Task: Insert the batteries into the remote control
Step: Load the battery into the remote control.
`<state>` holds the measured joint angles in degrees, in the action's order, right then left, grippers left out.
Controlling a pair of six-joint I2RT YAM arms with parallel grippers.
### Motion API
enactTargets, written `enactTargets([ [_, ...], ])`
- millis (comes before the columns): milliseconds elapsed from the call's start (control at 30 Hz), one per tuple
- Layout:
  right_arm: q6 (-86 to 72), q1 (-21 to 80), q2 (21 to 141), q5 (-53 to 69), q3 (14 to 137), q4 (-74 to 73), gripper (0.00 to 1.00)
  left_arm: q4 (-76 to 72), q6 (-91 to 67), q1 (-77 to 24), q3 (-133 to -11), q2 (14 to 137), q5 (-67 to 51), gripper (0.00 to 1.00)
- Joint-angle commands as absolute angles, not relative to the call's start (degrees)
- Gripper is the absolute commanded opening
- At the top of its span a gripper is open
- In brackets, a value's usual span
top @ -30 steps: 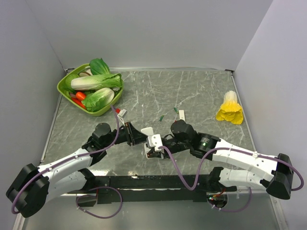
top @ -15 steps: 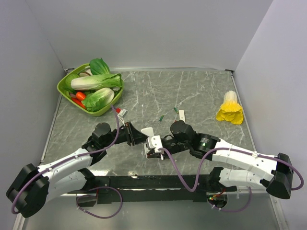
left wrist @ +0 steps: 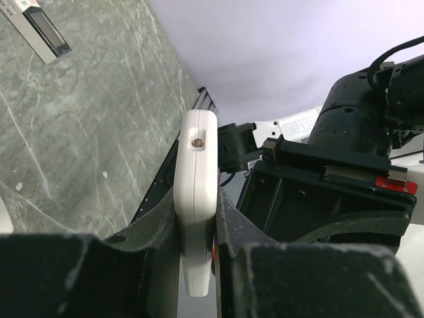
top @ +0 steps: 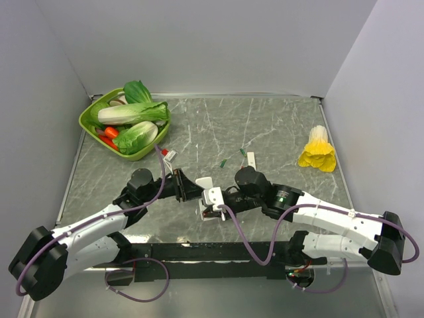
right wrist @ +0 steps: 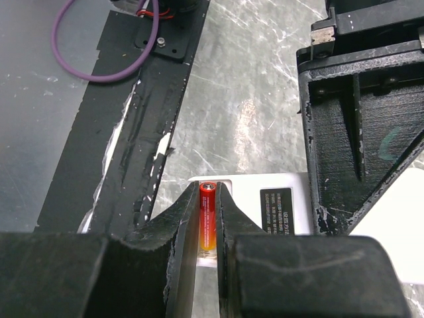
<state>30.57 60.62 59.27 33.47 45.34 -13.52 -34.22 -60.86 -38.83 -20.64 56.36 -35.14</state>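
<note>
Though barely changed from a second ago, worth noting one thing: at most a hair's shift of right gripper [right wrist: 207, 202] toward the remote control [left wrist: 197, 192], both arms otherwise locked in the same pose. Means loading not yet done, and probably fine alignment under way, judging by such stillness. Remote control held clear of the desk [top: 278, 126], close to the middle of its near edge, pinched hard between the jaws of left gripper [left wrist: 195, 228], which is closed right down on the two broad faces. From the left wrist, seen edge-on: long axis running crosswise to the fingers, small dark dot on the far narrow end. From the right wrist, plain white back with a dark label turned upward. Right gripper narrowed onto one battery [right wrist: 207, 218], with the orange-red body between the pads, metal cap pointing out past the fingertips, and long axis in line with the fingers and, apparently, crosswise to the remote's length. Hanging just over one end of the remote; touching or not, impossible to tell. No open compartment discernible here; second battery not made out for certain.
</note>
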Motion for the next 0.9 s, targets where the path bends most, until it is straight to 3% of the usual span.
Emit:
enactTargets([
  [0, 32.52, 60.73, 59.59, 32.17, 46.32, -12.74, 0.00, -37.00, -61.44, -39.02, -23.82, 56.16, -38.50, 0.02],
  [867, 29.88, 60.64, 60.38, 37.18, 47.02, -11.33, 0.00, -33.66, -60.38, -39.02, -23.82, 53.88, -32.17, 0.02],
])
